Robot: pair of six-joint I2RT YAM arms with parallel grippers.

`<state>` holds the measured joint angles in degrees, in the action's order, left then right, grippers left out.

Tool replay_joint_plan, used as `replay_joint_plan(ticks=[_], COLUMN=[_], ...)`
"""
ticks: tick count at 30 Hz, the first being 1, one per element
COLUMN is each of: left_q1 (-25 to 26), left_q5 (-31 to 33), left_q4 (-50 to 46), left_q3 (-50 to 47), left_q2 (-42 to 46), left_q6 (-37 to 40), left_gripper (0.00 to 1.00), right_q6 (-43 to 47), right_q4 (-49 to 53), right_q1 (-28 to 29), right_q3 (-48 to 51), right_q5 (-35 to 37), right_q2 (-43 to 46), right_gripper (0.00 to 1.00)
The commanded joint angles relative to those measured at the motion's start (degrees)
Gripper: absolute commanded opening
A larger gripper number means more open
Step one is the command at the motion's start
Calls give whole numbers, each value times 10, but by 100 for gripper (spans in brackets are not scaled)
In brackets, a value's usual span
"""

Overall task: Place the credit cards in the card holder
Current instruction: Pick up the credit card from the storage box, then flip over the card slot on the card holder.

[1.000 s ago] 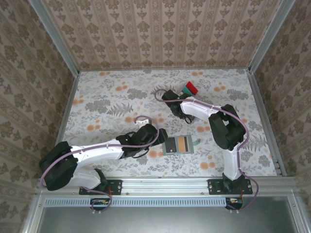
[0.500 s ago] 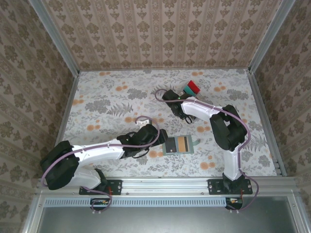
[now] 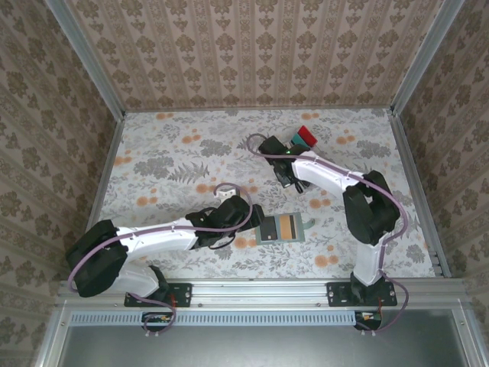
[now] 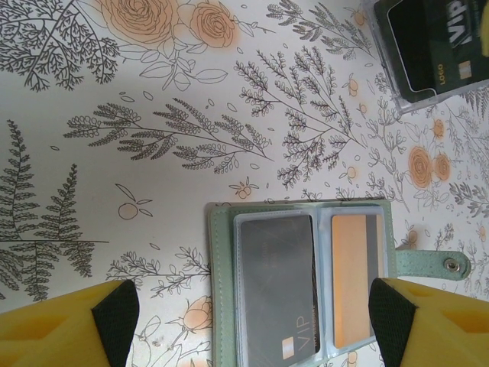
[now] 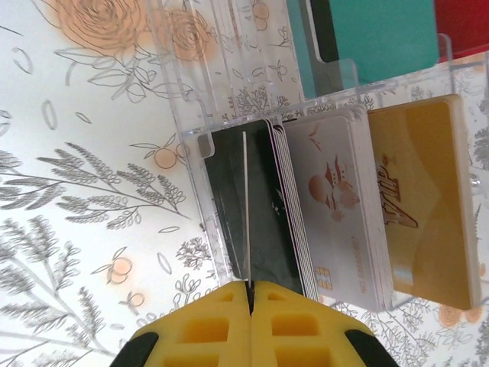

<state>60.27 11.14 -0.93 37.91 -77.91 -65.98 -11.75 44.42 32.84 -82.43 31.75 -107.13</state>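
The clear divided tray [image 5: 191, 84] holds three stacks side by side: dark cards [image 5: 267, 214], pale pink-beige cards [image 5: 336, 199] and gold cards [image 5: 416, 191]. A teal card [image 5: 382, 38] and a red card [image 5: 462, 19] stand in the row behind. The right gripper [image 5: 250, 294] is at the tray's dark stack, its fingers pressed together on a thin card [image 5: 246, 199] seen edge-on.

Well apart from the tray, toward the arm bases, the card holder [image 4: 221, 290] lies open. A dark grey card [image 4: 275, 290] sits in its left sleeve and an orange card [image 4: 354, 283] in its right. The left gripper [image 4: 254, 306] hovers over it, fingers wide apart.
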Motion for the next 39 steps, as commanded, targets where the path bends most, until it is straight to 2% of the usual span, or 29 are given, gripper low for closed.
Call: replay_joint_plan(ticks=[1,5,13,17,21,24,28,35,39], left_q1=[-3,-4,-19,-47,-76,-88,-101,-99,-98], left_q5=[1,2,-16,-71,-125,-149,-179,-203,-208], left_q4=[-18,-22,10,78,127,150,190,227,246], left_q3=[20,22,5,-17,-16,-7,1,14,16], left_q2=[-3,5,53,69,65,55,33,-2,-8], left_q6=[-2,0,1,-4,-7,-9,-17,-27,-30], left_gripper=[82,82,82,81,81,80,77,63,59], right_q6=[-22,-40,-143,-220,-278,-317,-335,-360,-360], right_q4=[26,29,-84,-177,-243,-295,-325,-367,-371], right_q1=[-9,-19,-93,-147,-166,-166,-166,-164,-165], right_q3=[10,23,152,227,273,302,326,351,357], right_q5=[-48,-115,-434,-607,-705,-753,-773,-810,-816], right_q2=[47,92,249,299,316,323,331,329,324], right_gripper=[2,0,0,0,0,0,0,0,0])
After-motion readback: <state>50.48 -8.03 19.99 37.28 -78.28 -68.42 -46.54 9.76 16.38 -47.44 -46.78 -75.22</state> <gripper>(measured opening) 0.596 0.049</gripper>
